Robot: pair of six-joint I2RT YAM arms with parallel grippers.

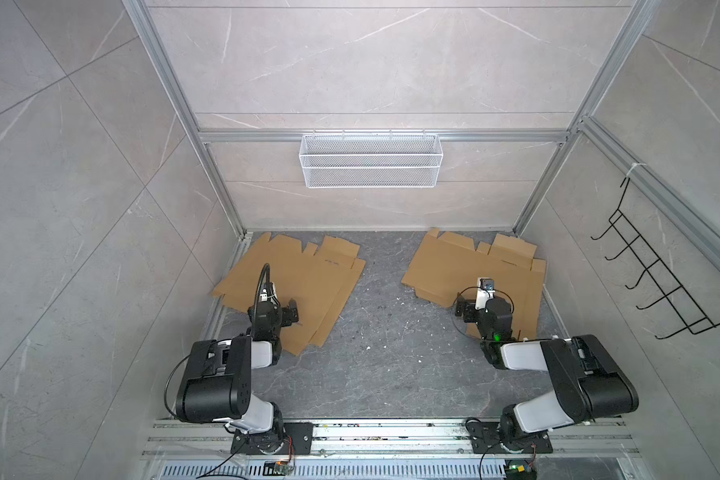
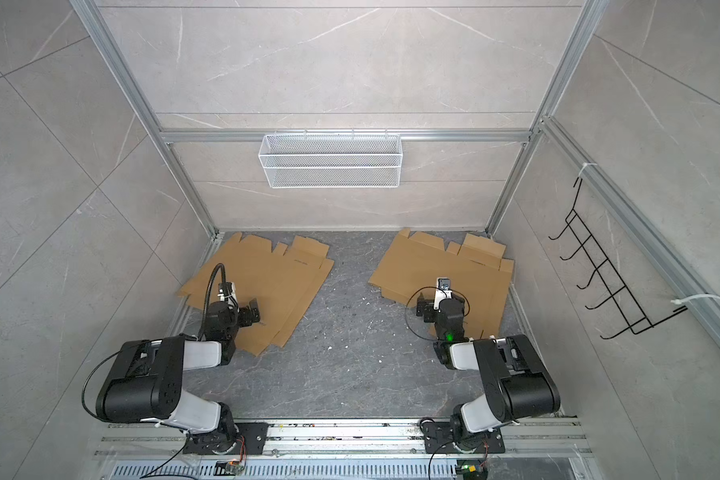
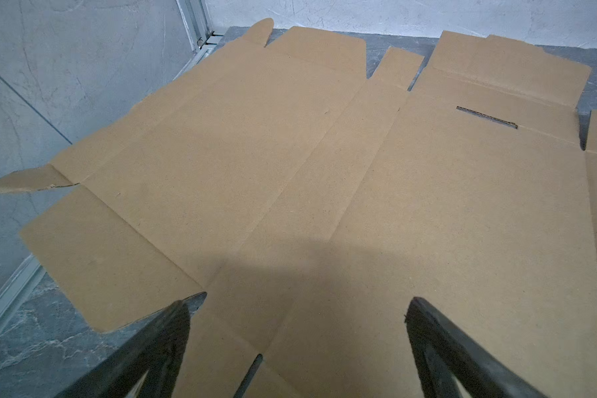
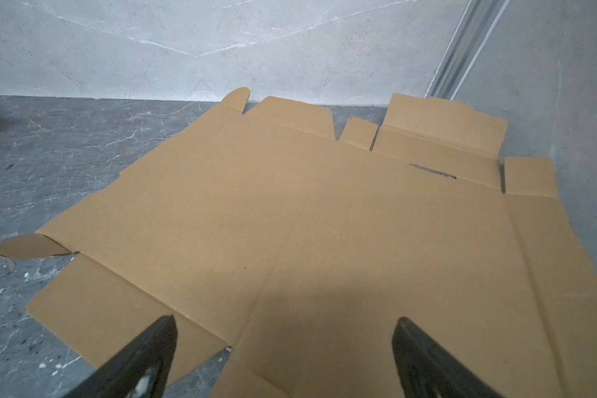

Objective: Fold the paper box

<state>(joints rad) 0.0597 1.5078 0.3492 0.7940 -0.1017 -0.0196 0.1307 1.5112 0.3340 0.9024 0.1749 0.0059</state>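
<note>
Two brown paper box blanks lie flat and unfolded on the grey floor. One paper box [image 1: 308,278] [image 2: 275,274] lies at the left wall, and it fills the left wrist view [image 3: 324,172]. The other paper box [image 1: 466,262] [image 2: 437,262] lies at the right wall, and it fills the right wrist view [image 4: 307,213]. My left gripper [image 1: 292,312] [image 2: 253,312] [image 3: 305,303] hovers open over the near part of the left blank with nothing between its fingers. My right gripper [image 1: 461,309] [image 2: 422,307] [image 4: 286,322] hovers open over the near part of the right blank, also holding nothing.
A white wire basket [image 1: 371,160] hangs on the back wall. A black wire hook rack [image 1: 657,274] hangs on the right wall. Stone walls with aluminium posts close in three sides. The arm bases sit on metal rails [image 1: 391,432] at the front. Bare grey floor [image 1: 383,340] lies between the blanks.
</note>
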